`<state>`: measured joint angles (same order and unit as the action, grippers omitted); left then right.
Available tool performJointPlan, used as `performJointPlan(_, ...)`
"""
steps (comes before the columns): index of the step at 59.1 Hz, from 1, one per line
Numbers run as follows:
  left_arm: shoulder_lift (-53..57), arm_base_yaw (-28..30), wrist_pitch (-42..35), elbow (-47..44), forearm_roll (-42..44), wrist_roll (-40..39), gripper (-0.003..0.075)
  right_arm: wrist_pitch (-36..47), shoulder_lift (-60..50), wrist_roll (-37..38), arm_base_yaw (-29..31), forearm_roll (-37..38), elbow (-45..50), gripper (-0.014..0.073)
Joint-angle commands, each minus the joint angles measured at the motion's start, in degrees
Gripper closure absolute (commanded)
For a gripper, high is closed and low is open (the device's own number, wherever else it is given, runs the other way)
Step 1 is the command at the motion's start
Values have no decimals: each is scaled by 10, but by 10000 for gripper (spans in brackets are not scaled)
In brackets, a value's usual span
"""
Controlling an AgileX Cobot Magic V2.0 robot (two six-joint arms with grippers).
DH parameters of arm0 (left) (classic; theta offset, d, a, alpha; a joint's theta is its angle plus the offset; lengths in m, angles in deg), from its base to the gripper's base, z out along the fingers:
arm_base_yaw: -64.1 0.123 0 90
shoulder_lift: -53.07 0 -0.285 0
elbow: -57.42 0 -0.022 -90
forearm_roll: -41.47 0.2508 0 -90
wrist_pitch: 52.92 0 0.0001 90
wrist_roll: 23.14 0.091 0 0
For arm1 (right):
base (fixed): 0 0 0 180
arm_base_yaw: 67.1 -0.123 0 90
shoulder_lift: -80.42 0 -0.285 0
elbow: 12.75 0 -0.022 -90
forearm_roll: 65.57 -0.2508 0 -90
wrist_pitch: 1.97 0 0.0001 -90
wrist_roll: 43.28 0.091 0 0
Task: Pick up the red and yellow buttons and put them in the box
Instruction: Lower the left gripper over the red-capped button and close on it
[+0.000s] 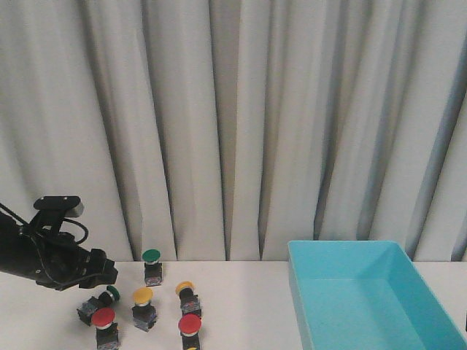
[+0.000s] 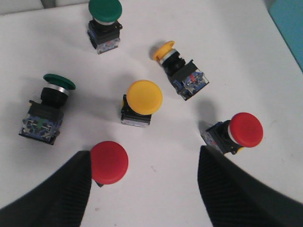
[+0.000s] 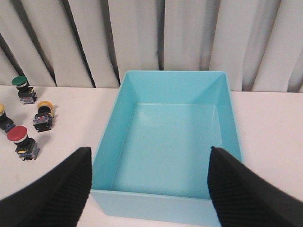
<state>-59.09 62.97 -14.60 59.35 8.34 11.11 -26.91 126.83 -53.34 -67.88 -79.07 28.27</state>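
Note:
Two red buttons (image 2: 109, 161) (image 2: 246, 128) and two yellow buttons (image 2: 144, 97) (image 2: 165, 49) lie on the white table below my left gripper (image 2: 144, 189). It is open and holds nothing. The nearer red cap lines up with the inner edge of one finger (image 2: 57, 194) in the wrist view, but sits well below it. The front view shows the same reds (image 1: 103, 316) (image 1: 190, 324) and yellows (image 1: 143, 295) (image 1: 184, 287), with my left arm (image 1: 58, 259) above and left of them. The turquoise box (image 1: 343, 243) stands at the right and is empty. My right gripper (image 3: 149, 189) hovers open over the box's near wall (image 3: 156, 208).
Two green-capped buttons share the cluster: one upright at the back (image 2: 105, 8), one tipped on its side (image 2: 59, 81). A grey curtain (image 1: 233, 124) closes off the back of the table. White tabletop (image 1: 241, 299) separates the buttons from the box.

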Motion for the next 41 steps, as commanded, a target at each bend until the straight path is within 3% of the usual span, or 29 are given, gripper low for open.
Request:
performJointPlan(1, 10, -3, -25, 26, -15, -6, 248, 35, 4, -4, 2, -1, -20, 82)
performJointPlan(41, -80, -3, -71, 26, -3, 0, 248, 35, 4, -4, 2, -1, -20, 82)
